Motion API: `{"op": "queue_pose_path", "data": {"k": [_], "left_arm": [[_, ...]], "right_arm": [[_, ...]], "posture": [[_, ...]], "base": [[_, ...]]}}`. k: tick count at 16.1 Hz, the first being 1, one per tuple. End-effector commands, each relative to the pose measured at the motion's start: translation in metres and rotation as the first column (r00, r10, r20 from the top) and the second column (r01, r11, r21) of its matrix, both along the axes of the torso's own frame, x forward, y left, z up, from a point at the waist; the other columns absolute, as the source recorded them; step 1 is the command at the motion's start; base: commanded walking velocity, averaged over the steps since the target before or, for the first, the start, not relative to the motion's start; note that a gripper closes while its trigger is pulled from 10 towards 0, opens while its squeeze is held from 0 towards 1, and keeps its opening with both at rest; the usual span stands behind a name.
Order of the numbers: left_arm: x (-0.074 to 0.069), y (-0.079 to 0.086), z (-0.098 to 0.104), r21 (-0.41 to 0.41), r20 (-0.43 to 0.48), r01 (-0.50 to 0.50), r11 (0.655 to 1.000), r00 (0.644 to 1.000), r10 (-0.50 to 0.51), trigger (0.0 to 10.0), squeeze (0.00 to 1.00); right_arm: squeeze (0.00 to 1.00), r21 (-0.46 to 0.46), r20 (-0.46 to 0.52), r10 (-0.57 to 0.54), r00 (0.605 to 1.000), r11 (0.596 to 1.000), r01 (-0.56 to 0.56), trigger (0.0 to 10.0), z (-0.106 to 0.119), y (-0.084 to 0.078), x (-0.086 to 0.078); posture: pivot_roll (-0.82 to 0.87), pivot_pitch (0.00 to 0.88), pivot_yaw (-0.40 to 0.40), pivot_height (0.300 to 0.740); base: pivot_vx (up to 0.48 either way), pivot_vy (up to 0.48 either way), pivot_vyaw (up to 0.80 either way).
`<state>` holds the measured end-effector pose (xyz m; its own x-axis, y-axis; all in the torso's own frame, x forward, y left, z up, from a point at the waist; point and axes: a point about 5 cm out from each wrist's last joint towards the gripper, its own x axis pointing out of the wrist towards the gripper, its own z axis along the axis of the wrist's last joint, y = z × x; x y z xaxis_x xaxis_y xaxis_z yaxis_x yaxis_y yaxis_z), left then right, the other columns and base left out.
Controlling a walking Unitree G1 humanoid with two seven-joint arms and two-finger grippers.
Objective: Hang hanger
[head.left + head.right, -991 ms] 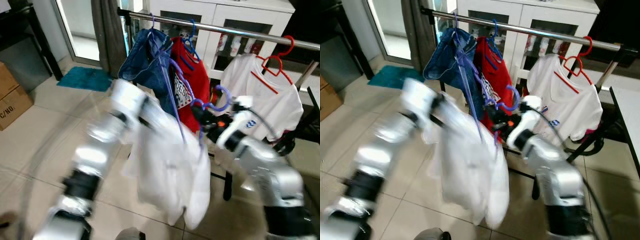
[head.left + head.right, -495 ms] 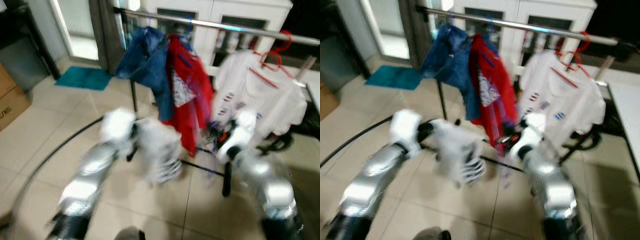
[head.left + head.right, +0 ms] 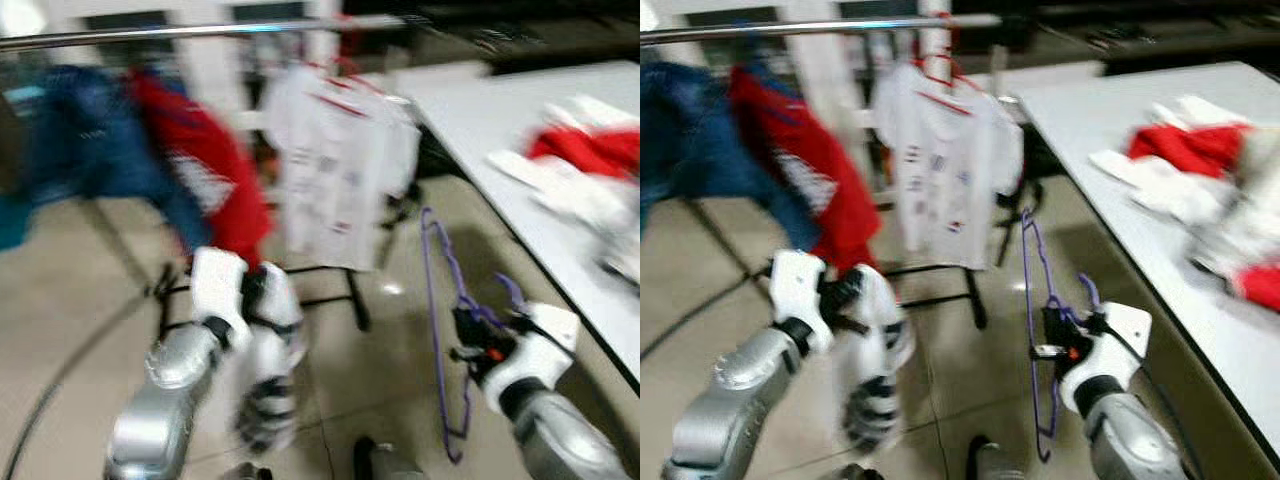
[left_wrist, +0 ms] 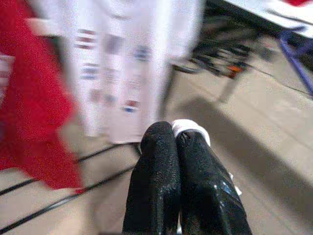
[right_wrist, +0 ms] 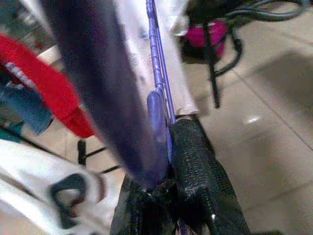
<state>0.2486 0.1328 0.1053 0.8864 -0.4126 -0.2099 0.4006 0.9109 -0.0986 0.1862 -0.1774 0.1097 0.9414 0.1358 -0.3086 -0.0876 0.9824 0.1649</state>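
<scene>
My right gripper (image 3: 464, 338) is shut on a purple hanger (image 3: 432, 290), held low over the tiled floor beside the white table; its fingers (image 5: 195, 161) pinch the thin purple wire (image 5: 157, 73). My left gripper (image 3: 262, 296) is shut on a white garment (image 3: 268, 400) with dark stripes that dangles below it; a scrap of white cloth (image 4: 188, 128) peeks out between the closed fingertips (image 4: 161, 156). A metal clothes rail (image 3: 200, 30) runs across the top, behind both grippers. The picture is blurred.
On the rail hang a blue garment (image 3: 80, 140), a red shirt (image 3: 200, 170) and a white printed shirt (image 3: 335, 170) on a red hanger. A white table (image 3: 500, 120) at the right carries red and white clothes (image 3: 590, 150). The rack's black base bars cross the floor.
The camera has swung right, bringing the table into view. The purple hanger has come down from near the rail and out of the white garment, which now hangs from the left gripper alone.
</scene>
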Motion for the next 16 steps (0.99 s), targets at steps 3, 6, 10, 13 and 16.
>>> {"op": "queue_pose_path", "data": {"k": [3, 6, 10, 13, 16], "left_arm": [[0.010, 0.002, 0.008, 0.068, 0.057, 0.015, 0.998, 0.998, -0.019, 10.0, 0.00], [0.031, 0.016, 0.028, 0.155, 0.125, -0.035, 0.987, 0.992, 0.015, 10.0, 0.00], [0.037, 0.017, 0.033, 0.160, 0.126, -0.022, 0.987, 0.992, 0.002, 10.0, 0.00], [0.037, 0.015, 0.025, 0.121, 0.090, 0.002, 0.993, 0.996, -0.013, 10.0, 0.00], [0.037, 0.008, 0.021, 0.104, 0.075, 0.016, 0.994, 0.997, -0.024, 10.0, 0.00]], "right_arm": [[0.00, -0.046, -0.026, 0.180, 0.983, 0.982, -0.181, 10.0, 0.009, 0.006, 0.000], [0.00, 0.010, 0.049, 0.362, 0.931, 0.932, -0.363, 10.0, 0.019, 0.038, 0.024], [0.00, 0.053, 0.052, 0.352, 0.935, 0.934, -0.354, 10.0, 0.019, 0.042, 0.014], [0.00, 0.075, 0.063, 0.346, 0.936, 0.934, -0.350, 10.0, 0.023, 0.040, 0.004], [0.00, 0.046, 0.032, 0.294, 0.955, 0.954, -0.295, 10.0, 0.018, 0.035, 0.007]], "posture": [[-0.11, 0.080, 0.048, 0.740], [-0.03, 0.059, 0.080, 0.740], [-0.02, 0.037, 0.123, 0.740], [-0.03, 0.001, 0.148, 0.740], [-0.07, 0.008, 0.142, 0.740]], "base": [[0.000, 0.000, -0.80], [0.000, 0.000, -0.80], [0.000, 0.000, -0.80], [0.000, 0.000, -0.80], [0.000, 0.171, -0.80]]}}
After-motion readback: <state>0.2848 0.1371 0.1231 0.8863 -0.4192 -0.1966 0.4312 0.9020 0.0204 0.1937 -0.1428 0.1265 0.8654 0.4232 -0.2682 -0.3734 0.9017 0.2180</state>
